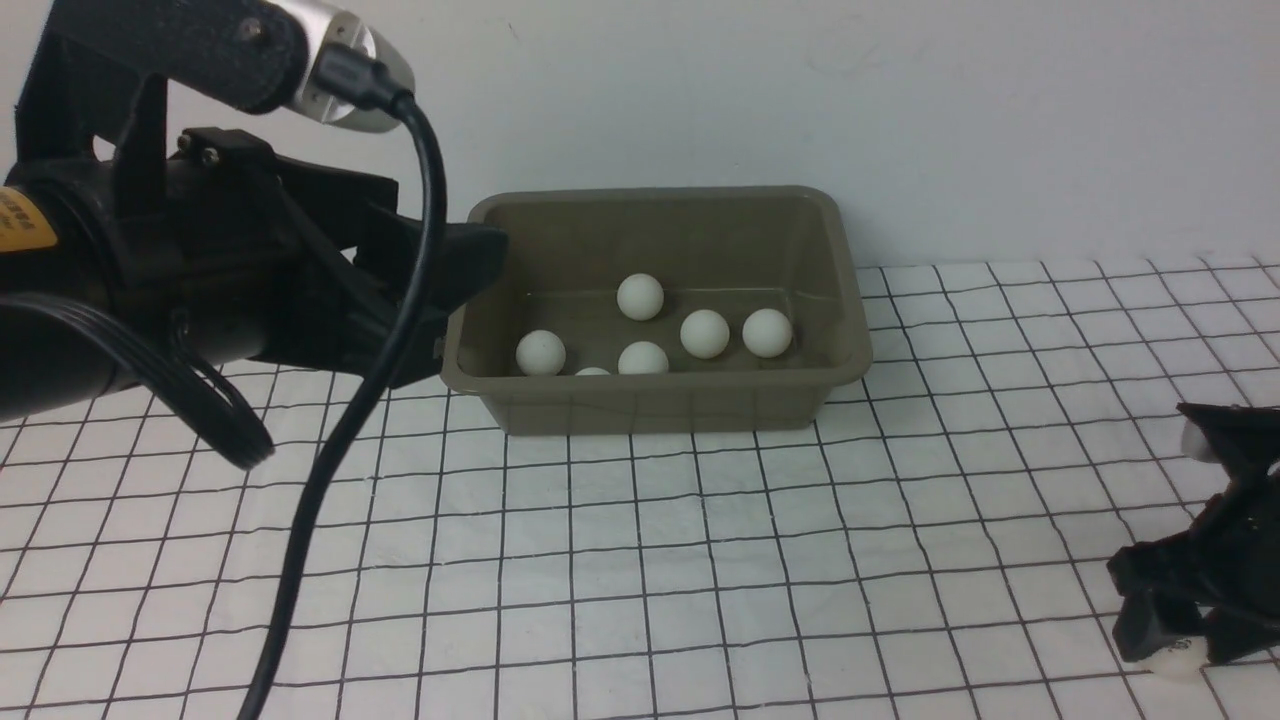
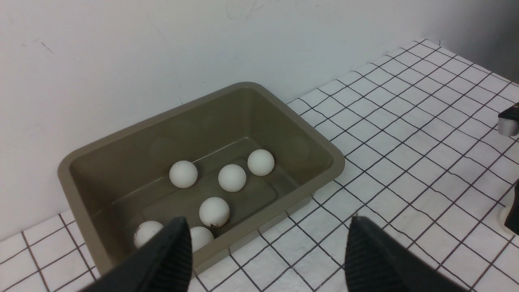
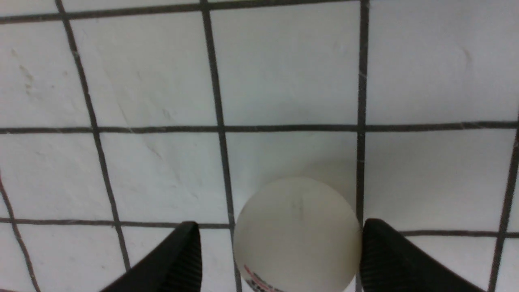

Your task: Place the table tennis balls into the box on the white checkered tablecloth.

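The olive-grey box [image 1: 660, 196] stands at the back of the white checkered tablecloth [image 1: 700, 560], against the wall. Several table tennis balls [image 1: 705, 333] lie inside it, also seen in the left wrist view [image 2: 232, 177]. One more ball [image 3: 298, 235] rests on the cloth at the near right. My right gripper [image 3: 275, 227] is lowered around it: one finger [image 3: 385, 251] touches the ball, the other [image 3: 182, 255] stands a small gap away. In the front view this gripper [image 1: 1180, 645] is at the right edge. My left gripper [image 1: 465, 300] hovers open and empty beside the box's left end [image 2: 267, 231].
A white wall rises directly behind the box. The left arm's black cable [image 1: 330, 470] hangs down over the cloth at the near left. Parts of the right arm [image 2: 509, 121] show at the edge of the left wrist view.
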Controlling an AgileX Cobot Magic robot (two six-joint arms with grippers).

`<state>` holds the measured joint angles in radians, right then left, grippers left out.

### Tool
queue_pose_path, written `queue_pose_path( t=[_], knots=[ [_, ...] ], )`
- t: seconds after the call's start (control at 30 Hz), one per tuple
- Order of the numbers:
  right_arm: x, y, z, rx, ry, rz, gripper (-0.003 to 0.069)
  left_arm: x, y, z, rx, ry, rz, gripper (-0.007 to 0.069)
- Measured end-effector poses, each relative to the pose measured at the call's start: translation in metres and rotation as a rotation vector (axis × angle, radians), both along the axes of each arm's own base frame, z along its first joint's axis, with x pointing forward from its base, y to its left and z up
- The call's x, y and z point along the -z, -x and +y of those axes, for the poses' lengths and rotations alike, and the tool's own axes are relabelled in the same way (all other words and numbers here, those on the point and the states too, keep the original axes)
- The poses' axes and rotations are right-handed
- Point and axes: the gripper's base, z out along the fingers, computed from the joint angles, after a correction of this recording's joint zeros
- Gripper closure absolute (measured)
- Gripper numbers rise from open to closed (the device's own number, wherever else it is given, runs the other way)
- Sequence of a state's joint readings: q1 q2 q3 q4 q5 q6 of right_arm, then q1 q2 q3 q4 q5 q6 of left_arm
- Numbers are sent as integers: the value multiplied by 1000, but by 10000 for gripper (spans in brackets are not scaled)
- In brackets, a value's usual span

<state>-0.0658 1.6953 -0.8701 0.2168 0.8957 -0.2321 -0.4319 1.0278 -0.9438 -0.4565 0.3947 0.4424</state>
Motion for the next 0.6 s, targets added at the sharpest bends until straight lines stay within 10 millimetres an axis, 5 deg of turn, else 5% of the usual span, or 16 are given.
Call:
queue_pose_path(
  t=[0.2, 0.6],
  knots=[
    [-10, -7, 4, -47, 12, -57, 306, 0, 0, 0, 0, 0, 0, 165],
    [-119, -78, 73, -258, -186, -508, 306, 2, 1, 0, 10, -8, 18, 165]
  ],
)
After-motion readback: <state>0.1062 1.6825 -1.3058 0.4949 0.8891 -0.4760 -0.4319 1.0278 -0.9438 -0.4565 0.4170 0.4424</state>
